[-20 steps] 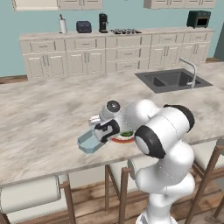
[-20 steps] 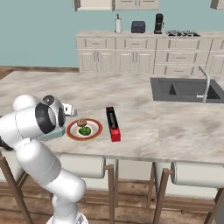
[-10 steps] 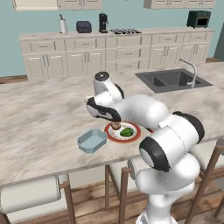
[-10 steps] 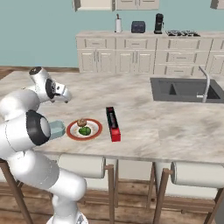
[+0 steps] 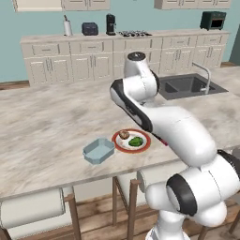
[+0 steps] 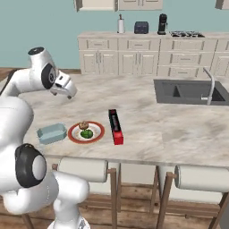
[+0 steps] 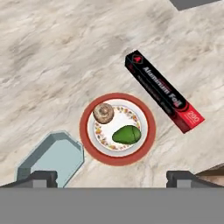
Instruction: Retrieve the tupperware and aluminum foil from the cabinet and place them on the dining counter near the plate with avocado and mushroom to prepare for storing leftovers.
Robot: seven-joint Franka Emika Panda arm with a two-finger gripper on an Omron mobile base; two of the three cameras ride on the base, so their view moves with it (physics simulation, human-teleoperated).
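- Left base view: the tupperware (image 5: 99, 150) sits on the dining counter (image 5: 47, 126) just beside the plate (image 5: 131, 141), on its left. It looks light, thin and stiff, likely to skid on marble, so a pinch over one flared rim wall would suit it. Half a second ago the arm's head was low over the plate; now it is raised toward the middle of the counter, and a second ago it was right at the container.
- Right base view: the aluminum foil (image 6: 116, 126) lies flat just right of the plate, apart from it. It is a light, rigid carton, best taken across its narrow width near the middle. The gripper (image 6: 69, 91) hangs well above the counter, higher than before.
- Hand view: the avocado (image 7: 126, 134) and mushroom (image 7: 103, 113) rest on the plate; container and foil flank it. The fingertips (image 7: 42, 176) stand wide apart, holding nothing. Both items look placed.
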